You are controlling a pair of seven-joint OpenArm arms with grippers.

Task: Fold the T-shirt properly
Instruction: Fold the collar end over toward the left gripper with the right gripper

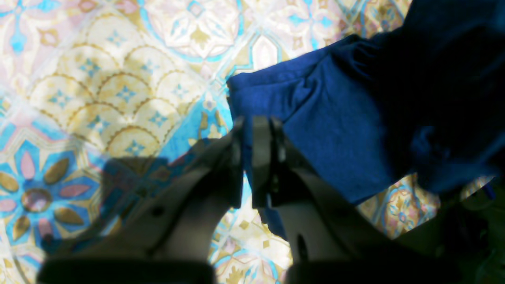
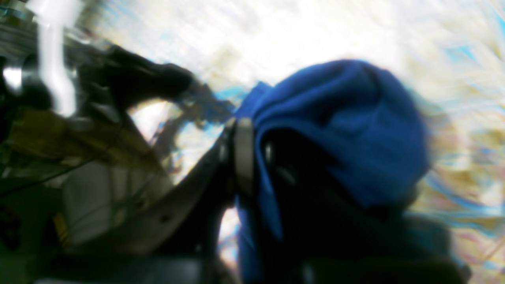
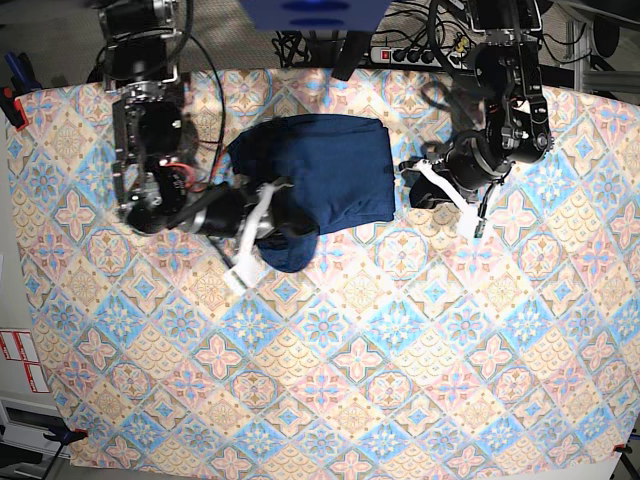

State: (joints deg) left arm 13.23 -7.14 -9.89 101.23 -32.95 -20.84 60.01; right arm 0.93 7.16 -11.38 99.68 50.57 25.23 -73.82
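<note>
The dark navy T-shirt [image 3: 320, 170] lies as a folded block at the back middle of the patterned tablecloth [image 3: 330, 360]. Its lower left corner is bunched into a rounded lump. In the base view my right gripper [image 3: 272, 207] is at that lump. The blurred right wrist view shows the right gripper [image 2: 254, 130] shut on the T-shirt [image 2: 347, 130], with cloth draped over one finger. My left gripper [image 3: 405, 187] is at the garment's right edge. In the left wrist view the left gripper [image 1: 256, 122] is shut, with nothing pinched between its fingers.
A power strip [image 3: 420, 52] and cables lie at the back edge of the table. The right arm's base [image 3: 145, 120] stands at the back left, and the left arm's base [image 3: 505, 40] at the back right. The tablecloth stretches forward to the near edge.
</note>
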